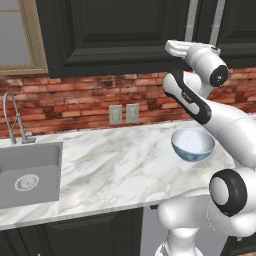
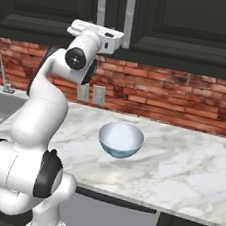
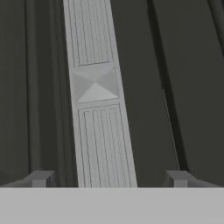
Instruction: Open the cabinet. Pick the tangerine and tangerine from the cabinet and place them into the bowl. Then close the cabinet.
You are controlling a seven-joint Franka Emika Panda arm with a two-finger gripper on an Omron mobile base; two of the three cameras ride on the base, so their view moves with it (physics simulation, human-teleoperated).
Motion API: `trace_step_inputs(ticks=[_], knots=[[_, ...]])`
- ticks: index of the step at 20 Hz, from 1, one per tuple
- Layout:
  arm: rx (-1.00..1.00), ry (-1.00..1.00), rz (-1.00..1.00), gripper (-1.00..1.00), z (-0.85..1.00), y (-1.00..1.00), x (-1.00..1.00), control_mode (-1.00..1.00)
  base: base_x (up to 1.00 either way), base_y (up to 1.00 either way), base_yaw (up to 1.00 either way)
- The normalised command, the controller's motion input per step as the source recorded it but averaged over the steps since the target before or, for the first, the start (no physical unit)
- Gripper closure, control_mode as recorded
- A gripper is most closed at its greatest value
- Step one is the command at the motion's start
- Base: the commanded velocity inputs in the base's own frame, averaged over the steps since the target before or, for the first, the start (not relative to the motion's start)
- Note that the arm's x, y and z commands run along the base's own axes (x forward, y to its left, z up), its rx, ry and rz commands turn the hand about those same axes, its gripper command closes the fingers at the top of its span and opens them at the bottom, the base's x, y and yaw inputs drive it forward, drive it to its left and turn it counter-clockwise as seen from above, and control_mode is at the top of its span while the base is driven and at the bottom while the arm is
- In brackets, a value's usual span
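The black upper cabinet [image 1: 125, 35] hangs shut over the counter, so the tangerines are hidden. My hand is raised to the lower end of one of its vertical silver bar handles [image 1: 190, 20] [image 2: 102, 2]. In the hand view that handle [image 3: 98, 109] runs up between the two grey fingertips [image 3: 41, 177], with a gap on each side. My gripper [image 3: 109, 179] is open and holds nothing. The bowl [image 1: 193, 144] [image 2: 121, 139], white inside and pale blue outside, stands empty on the marble counter [image 1: 125, 165] below the arm.
A steel sink [image 1: 27, 172] with a curved faucet [image 1: 12, 117] sits at the counter's left end. Two wall outlets [image 1: 124, 113] are set in the red brick backsplash. A window [image 1: 17, 35] is at the upper left. A second silver handle [image 2: 129, 11] hangs beside the first.
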Motion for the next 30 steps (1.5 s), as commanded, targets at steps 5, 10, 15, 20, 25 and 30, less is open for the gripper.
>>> trace_step_inputs(ticks=[5,10,15,20,25,30], knots=[[0.0,0.01,0.0,1.0,-0.03,0.0,0.26,-1.0,0.0,0.0,0.0],[0.0,0.0,0.0,1.0,0.0,0.0,0.0,-1.0,0.0,0.0,0.0],[0.0,-0.01,0.0,1.0,0.0,0.0,-0.06,-1.0,0.0,0.0,0.0],[0.0,-0.08,0.0,1.0,0.16,0.13,-0.46,-1.0,0.0,0.0,0.0],[-0.01,-0.11,0.0,1.0,0.43,0.37,-0.75,-1.0,0.0,0.0,0.0],[-0.07,-0.02,-0.04,1.0,0.54,0.62,-0.87,-1.0,0.0,0.0,0.0]])
